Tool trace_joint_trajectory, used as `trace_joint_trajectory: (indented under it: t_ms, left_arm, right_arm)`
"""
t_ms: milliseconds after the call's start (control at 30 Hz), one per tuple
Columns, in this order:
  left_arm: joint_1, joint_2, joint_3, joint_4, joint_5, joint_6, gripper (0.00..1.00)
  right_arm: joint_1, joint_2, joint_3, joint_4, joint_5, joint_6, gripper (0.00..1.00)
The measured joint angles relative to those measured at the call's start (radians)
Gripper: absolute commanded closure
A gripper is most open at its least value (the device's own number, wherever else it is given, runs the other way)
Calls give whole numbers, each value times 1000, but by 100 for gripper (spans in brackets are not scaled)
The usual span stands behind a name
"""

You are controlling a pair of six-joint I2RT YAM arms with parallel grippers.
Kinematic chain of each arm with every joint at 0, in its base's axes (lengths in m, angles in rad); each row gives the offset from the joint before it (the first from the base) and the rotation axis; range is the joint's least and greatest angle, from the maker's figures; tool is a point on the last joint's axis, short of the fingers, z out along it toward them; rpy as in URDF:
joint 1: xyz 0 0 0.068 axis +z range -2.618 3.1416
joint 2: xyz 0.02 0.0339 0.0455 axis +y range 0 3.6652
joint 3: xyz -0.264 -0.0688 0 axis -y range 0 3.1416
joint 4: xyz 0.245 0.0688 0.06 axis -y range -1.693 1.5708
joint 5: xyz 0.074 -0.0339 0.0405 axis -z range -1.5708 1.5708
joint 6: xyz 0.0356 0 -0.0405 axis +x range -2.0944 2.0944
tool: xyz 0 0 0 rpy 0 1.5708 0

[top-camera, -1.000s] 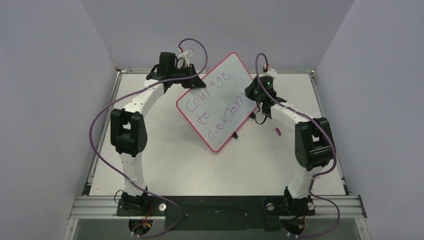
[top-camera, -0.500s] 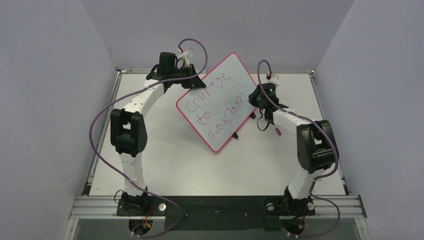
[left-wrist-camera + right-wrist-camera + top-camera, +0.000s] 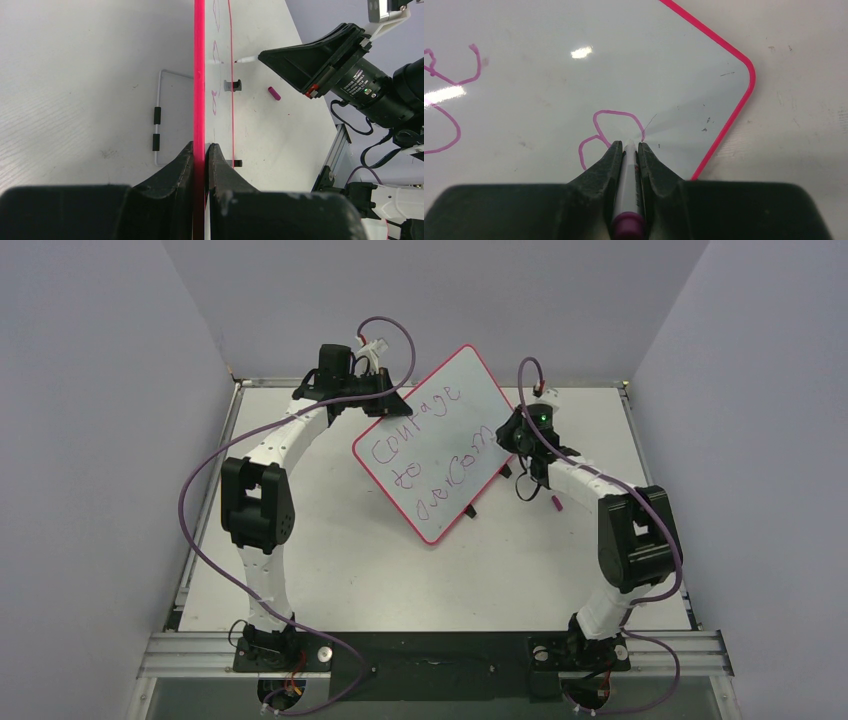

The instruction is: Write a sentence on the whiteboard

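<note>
The whiteboard (image 3: 440, 455), white with a pink rim, stands tilted at the table's middle back. The sentence (image 3: 428, 450) reads "Courage to overcom" in purple-pink lines. My left gripper (image 3: 385, 400) is shut on the board's upper left rim (image 3: 199, 75), seen edge-on in the left wrist view. My right gripper (image 3: 512, 435) is shut on a white marker (image 3: 626, 180) with a purple end. The marker tip hovers just off the board (image 3: 574, 75) at the last letter (image 3: 611, 132), near the board's right corner. The marker tip also shows in the left wrist view (image 3: 245, 59).
A purple marker cap (image 3: 556, 504) lies on the table right of the board; it also shows in the left wrist view (image 3: 273, 93). The board's wire stand (image 3: 160, 120) rests on the table behind it. Black clip feet (image 3: 470, 512) sit under the lower edge. Grey walls enclose the table.
My right gripper with the marker has shifted slightly down along the board's right edge, adding strokes to the last letter. The left gripper and the board have stayed still.
</note>
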Motion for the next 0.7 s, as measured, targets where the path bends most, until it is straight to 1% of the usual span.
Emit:
trace_joint_trajectory:
  t_ms: [400, 700]
  left_arm:
    - [0, 0, 0, 0, 0, 0, 100]
    - [0, 0, 0, 0, 0, 0, 100]
  right_arm:
    - [-52, 4, 82, -10, -14, 3, 100]
    - [-59, 68, 100, -5, -40, 26, 100]
